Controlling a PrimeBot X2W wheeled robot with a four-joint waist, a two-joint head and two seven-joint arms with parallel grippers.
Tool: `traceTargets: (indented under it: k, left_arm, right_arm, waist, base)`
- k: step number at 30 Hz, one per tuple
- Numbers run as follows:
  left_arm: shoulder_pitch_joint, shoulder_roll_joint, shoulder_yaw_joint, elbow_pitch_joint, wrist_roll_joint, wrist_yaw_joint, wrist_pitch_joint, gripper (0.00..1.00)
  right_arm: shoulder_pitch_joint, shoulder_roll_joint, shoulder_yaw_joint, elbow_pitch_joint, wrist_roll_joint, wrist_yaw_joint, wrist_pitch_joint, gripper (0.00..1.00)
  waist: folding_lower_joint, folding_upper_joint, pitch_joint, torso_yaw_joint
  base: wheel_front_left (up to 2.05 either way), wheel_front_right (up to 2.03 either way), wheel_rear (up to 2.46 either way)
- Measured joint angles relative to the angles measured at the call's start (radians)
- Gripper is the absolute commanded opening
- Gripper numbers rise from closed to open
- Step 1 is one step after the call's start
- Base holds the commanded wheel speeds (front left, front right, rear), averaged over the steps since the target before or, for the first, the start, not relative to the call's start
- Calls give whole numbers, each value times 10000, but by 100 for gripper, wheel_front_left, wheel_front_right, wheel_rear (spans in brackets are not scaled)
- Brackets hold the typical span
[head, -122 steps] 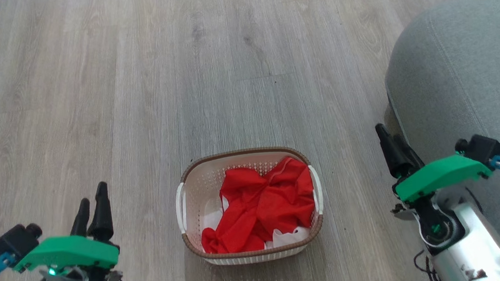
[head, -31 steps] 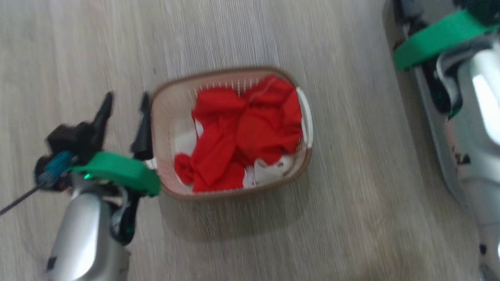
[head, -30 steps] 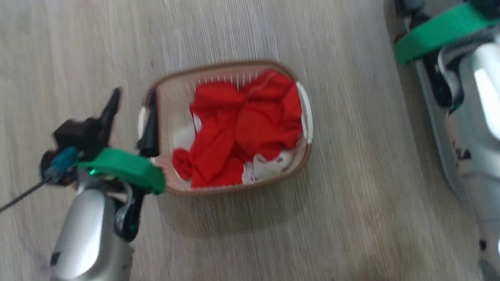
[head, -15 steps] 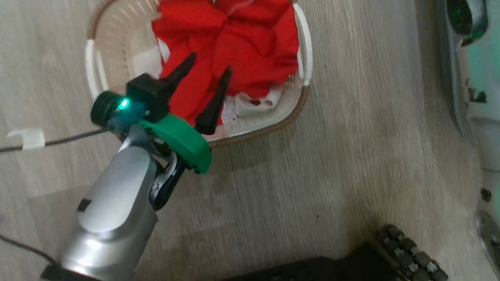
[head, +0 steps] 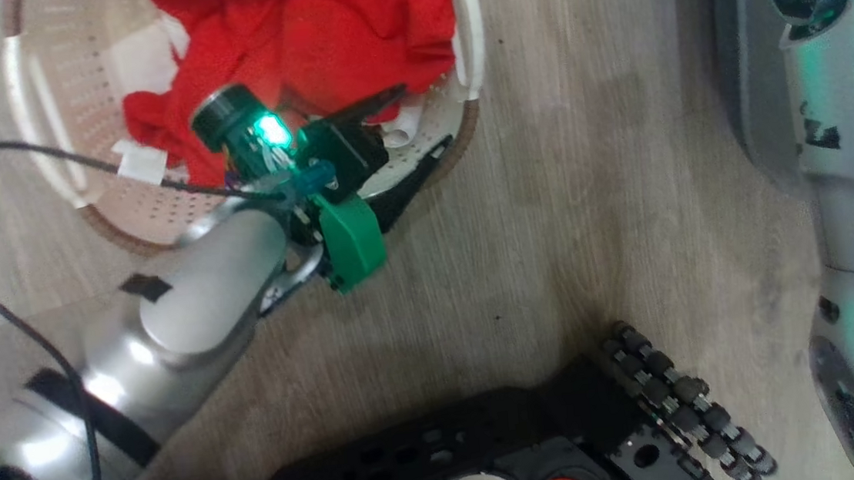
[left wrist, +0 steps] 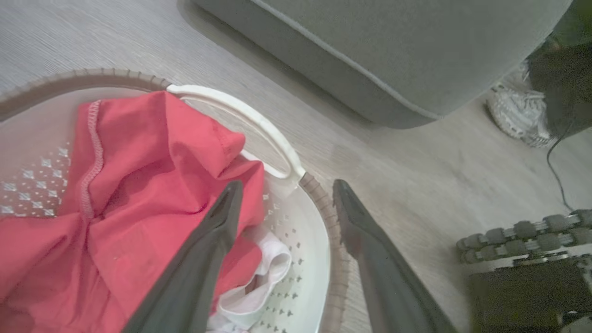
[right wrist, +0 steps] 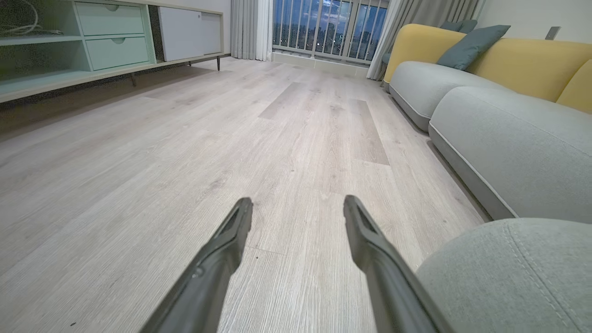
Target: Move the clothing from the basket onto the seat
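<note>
**A:** Half a second back, the left tool (head: 425,115) hung over the middle of the clothing (head: 331,24). It now sits at the basket (head: 97,222) edge, and the camera has dipped.

**B:** What's around it?

**A:** Wood floor (head: 587,218), with the robot's black base (head: 452,439) at the bottom of the frame. The seat (left wrist: 393,46) is top right in the wrist view, apart from the basket.

**B:** And the tool?

**A:** Spread wide and empty. One finger is over the cloth and the other is outside the brown rim, beside the white handle (left wrist: 240,111). The right tool (right wrist: 298,200) is also spread, over bare floor.

**B:** The basket?

**A:** Red and white clothing, all inside.
</note>
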Motion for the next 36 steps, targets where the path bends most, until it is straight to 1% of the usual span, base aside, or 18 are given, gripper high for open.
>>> traceTargets:
  k: [5,13,16,20,23,28,29,30,31,36]
  left_arm:
    - [-595,92,-192,681,794,0,-2,100]
    - [-772,119,-479,1214,1402,0,-2,100]
    - [-831,38,-236,1705,1720,40,-2,100]
    - [-981,-207,295,2148,2111,514,-2,100]
    - [-1064,-401,360,2652,2405,531,-2,100]
    - [-1095,-568,389,3636,2698,545,-2,100]
    - [-1103,-593,485,3787,2690,562,-2,75]
    - [-1121,-610,558,3898,2688,625,-2,9]
    - [-1134,-623,669,3963,2679,625,-2,0]
    - [-1155,-706,1421,4084,2232,616,-2,0]
  right_arm:
    - [-4,8,48,-203,247,0,0,100]
    - [-4,12,81,-399,527,0,0,100]
    - [12,13,10,-433,527,0,0,100]
    - [89,19,-71,-499,527,0,0,100]
    - [289,21,-92,-548,606,0,0,100]
    - [435,29,-96,-554,614,0,0,100]
    - [435,29,-92,-577,635,0,0,100]
    - [433,31,-82,-614,696,0,0,100]
    - [431,31,-69,-648,717,0,0,100]
    - [429,33,-25,-731,807,0,0,100]
  waist:
    - [0,0,358,-342]
    - [0,0,752,-713]
    - [-1,0,805,-768]
    - [-1,1,831,-797]
    - [-1,1,840,-812]
    - [-1,1,831,-795]
    - [-1,1,820,-789]
    - [-1,1,805,-786]
    - [-1,1,788,-787]
    - [-1,1,609,-756]
  base:
    - [0,0,0]
    - [0,0,0]
    - [0,0,0]
    - [0,0,0]
    - [0,0,0]
    - [0,0,0]
    - [0,0,0]
    - [0,0,0]
    - [0,0,0]
    - [0,0,0]
